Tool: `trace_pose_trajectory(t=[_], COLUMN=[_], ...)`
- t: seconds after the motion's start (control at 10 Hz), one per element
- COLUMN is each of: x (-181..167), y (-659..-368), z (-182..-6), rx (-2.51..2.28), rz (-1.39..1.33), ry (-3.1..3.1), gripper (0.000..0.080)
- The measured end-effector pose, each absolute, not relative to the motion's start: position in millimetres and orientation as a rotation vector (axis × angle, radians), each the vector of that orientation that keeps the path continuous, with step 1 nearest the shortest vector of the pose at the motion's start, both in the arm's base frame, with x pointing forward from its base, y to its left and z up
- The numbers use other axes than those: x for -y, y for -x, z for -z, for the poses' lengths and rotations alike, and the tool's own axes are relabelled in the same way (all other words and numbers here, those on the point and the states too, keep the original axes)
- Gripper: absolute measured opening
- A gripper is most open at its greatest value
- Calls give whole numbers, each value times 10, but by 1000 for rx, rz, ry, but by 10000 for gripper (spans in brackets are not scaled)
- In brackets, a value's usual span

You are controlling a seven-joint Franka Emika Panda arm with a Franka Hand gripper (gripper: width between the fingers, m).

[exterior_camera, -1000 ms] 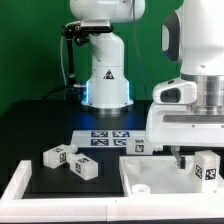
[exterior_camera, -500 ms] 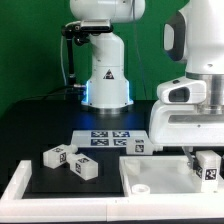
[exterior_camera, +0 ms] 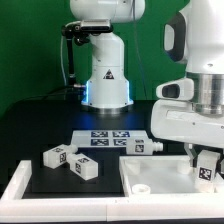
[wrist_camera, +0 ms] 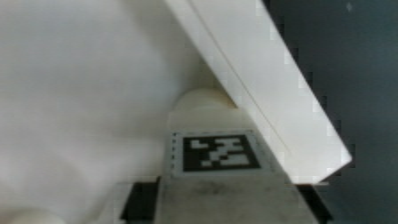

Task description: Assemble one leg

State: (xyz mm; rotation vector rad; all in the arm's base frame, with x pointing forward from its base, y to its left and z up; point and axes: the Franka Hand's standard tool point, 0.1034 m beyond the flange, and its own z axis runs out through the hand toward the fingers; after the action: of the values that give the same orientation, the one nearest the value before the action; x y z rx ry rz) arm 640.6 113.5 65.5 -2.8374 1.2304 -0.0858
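A white table leg (exterior_camera: 209,167) with a marker tag stands upright on the white tabletop panel (exterior_camera: 160,178) at the exterior view's right. My gripper (exterior_camera: 205,157) is down over it. In the wrist view the leg (wrist_camera: 217,150) fills the space between my dark fingers (wrist_camera: 150,202), and both jaws touch its sides. My gripper (wrist_camera: 228,202) is shut on this leg. The panel's raised edge (wrist_camera: 267,90) runs slantwise beside the leg.
Two more tagged legs (exterior_camera: 57,155) (exterior_camera: 84,168) lie on the black mat at the exterior view's left, and another (exterior_camera: 140,147) lies by the marker board (exterior_camera: 108,138). A white rim (exterior_camera: 15,185) borders the mat. The robot base (exterior_camera: 107,85) stands behind.
My gripper has closed and now has the leg between its fingers.
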Motion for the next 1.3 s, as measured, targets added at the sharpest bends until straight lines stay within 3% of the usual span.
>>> trace_pose_trajectory(t=[0.4,0.8,1.0,1.3], x=[-1110,-1113,-1085,-1202], y=[-6425,-6425,-6444,-6433], z=[-665,-655,-637,-645], rx=[-2139,-2222,-1744,-1317], rz=[-29,-32,39,85], ry=[2163,2071,2466,2714], gripper=[284,284,603,641])
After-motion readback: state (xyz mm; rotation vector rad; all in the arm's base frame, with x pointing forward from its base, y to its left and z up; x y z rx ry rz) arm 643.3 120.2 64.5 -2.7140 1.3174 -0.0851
